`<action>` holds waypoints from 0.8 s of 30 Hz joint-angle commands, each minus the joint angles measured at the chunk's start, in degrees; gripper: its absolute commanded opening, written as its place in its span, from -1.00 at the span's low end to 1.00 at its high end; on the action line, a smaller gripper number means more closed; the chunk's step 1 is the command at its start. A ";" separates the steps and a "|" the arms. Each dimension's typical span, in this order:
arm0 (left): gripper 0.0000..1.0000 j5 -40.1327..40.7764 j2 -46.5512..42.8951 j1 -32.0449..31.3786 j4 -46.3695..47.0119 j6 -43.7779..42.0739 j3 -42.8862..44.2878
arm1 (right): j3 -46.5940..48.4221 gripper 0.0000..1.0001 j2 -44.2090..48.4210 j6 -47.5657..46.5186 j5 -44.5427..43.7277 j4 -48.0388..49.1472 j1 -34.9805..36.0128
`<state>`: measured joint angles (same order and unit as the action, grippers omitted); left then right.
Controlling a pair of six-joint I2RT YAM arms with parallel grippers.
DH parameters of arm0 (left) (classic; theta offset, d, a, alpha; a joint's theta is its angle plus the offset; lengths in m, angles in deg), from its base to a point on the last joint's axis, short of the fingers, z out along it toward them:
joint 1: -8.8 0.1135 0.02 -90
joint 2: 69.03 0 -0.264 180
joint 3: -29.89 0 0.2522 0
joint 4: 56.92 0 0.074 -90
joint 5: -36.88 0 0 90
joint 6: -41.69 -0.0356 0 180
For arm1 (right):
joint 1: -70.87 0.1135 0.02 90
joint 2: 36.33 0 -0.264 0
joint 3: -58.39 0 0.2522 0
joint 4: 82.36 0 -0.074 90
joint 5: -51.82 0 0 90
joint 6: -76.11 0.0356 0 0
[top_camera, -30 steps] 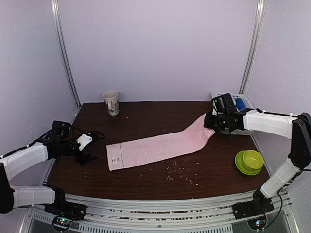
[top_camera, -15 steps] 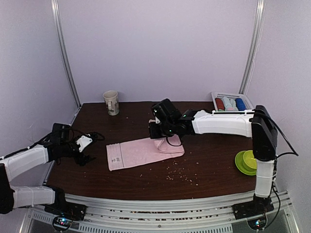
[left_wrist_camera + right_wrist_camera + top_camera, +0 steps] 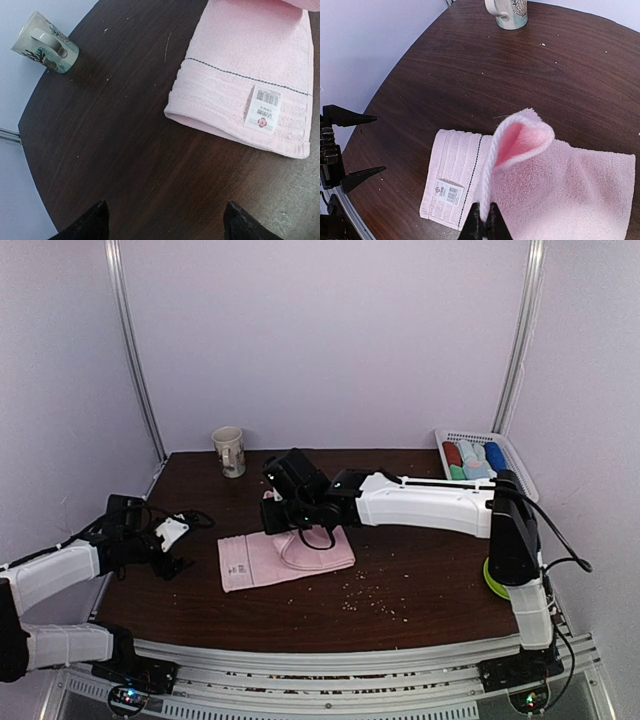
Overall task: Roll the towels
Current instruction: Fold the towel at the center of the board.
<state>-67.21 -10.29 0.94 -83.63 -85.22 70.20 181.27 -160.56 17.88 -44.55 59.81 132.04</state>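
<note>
On the dark table (image 3: 430, 590) we see the right arm reaching far across to the left, no longer at the right edge beside the white basket (image 3: 522, 468), where rolled towels (image 3: 470, 454) sit. The pink towel (image 3: 262, 562), a second ago laid out long, now lies doubled and short. The right gripper (image 3: 484, 223), fingers pinched tight on the towel's far end, has carried that end back over the flat part. A raised loop stands just ahead of its fingertips, with the labelled hem beyond. The left gripper (image 3: 165, 222) holds nothing, its fingers wide, and the hem lies ahead of them, apart. We judge this a fold, or the start of a roll, with the turning still to do. A mug (image 3: 229, 451) stands well beyond both grippers.
</note>
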 commanded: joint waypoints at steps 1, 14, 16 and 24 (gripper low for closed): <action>0.61 0.70 -0.89 0.34 3.02 0.96 -0.53 | 2.01 -1.00 -2.05 0.91 -1.76 -0.95 0.44; 0.62 0.65 -0.20 0.30 3.10 0.96 -0.53 | 6.59 -1.00 -9.23 1.71 0.86 0.11 1.28; 0.61 0.62 -0.06 0.30 3.11 1.00 -0.52 | 7.00 -1.00 -9.92 1.88 1.12 0.50 1.39; 0.63 0.41 0.00 0.35 3.18 0.97 -0.61 | 8.81 -0.87 -12.65 2.69 4.23 2.95 1.86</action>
<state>-66.79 -10.46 0.94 -82.69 -84.98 70.18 186.89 -171.18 19.58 -42.45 60.46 133.07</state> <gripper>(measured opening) 0.814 0.028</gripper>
